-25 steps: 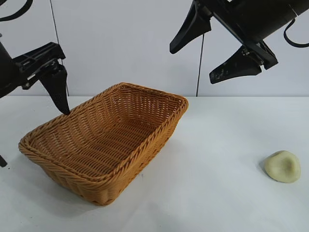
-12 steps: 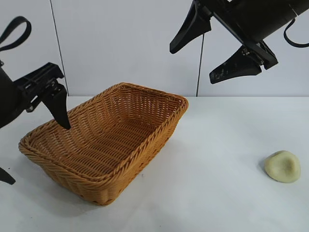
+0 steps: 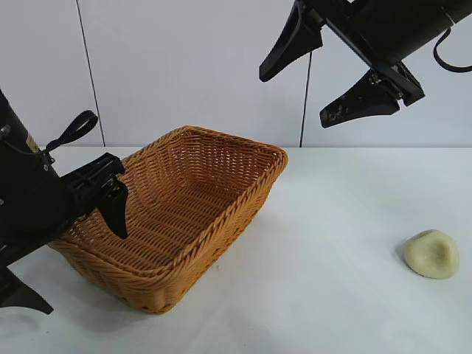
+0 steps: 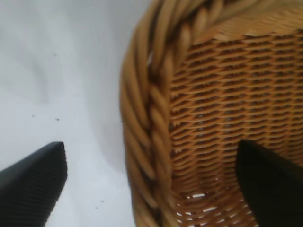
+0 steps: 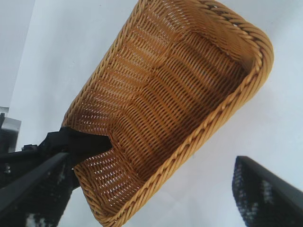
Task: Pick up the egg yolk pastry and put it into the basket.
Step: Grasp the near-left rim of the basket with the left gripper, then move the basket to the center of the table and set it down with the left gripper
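The egg yolk pastry, a pale cream-yellow lump with a dent, lies on the white table at the right. It is out of both wrist views. The orange-tan wicker basket stands left of centre. My left gripper is open and low at the basket's left end, straddling the braided rim, with one finger inside and one outside. My right gripper is open and empty, high above the table between basket and pastry. It looks down on the basket.
The white table runs between basket and pastry. A pale wall with vertical seams stands behind. The left arm's finger shows inside the basket's end in the right wrist view.
My left gripper has dropped and swung toward the basket's near left end, and now straddles its rim. The right arm, basket and pastry have not moved.
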You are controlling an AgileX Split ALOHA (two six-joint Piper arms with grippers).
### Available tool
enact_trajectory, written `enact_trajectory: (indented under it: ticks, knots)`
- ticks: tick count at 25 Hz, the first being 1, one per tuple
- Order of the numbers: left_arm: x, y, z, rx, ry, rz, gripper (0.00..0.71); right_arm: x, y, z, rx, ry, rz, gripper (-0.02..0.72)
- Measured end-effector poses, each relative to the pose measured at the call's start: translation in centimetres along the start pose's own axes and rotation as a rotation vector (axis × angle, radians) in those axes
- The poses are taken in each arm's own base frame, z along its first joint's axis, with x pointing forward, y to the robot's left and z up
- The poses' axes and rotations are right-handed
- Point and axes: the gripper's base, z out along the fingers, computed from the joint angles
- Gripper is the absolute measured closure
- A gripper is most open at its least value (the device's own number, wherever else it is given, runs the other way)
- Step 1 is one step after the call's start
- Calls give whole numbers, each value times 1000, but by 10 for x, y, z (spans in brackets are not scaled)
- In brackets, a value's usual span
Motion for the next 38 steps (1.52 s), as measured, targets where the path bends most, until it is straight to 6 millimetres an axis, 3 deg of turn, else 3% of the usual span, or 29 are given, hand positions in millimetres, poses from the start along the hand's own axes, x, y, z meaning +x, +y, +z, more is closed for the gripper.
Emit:
enact_trajectory:
  ticks: [9,12,16,21,25,33,38]
  knots:
    - [0,0,0,-1,0,9,524,0,0,0,0,0,0,50]
    - [0,-1,-1,-1,4,1,602,0,0,0,0,0,0,50]
    - [0,-9,-6,-32,20,30,618,0,0,0,0,0,0,50]
    - [-2,-32,-17,-2,21,168,618,0,0,0,0,0,0,50]
    - [-13,-42,-24,0,36,233,618,0,0,0,0,0,0,50]
    - [-55,-42,-35,64,120,288,618,0,0,0,0,0,0,50]
    - [-60,-38,-36,80,161,389,620,0,0,0,0,0,0,50]
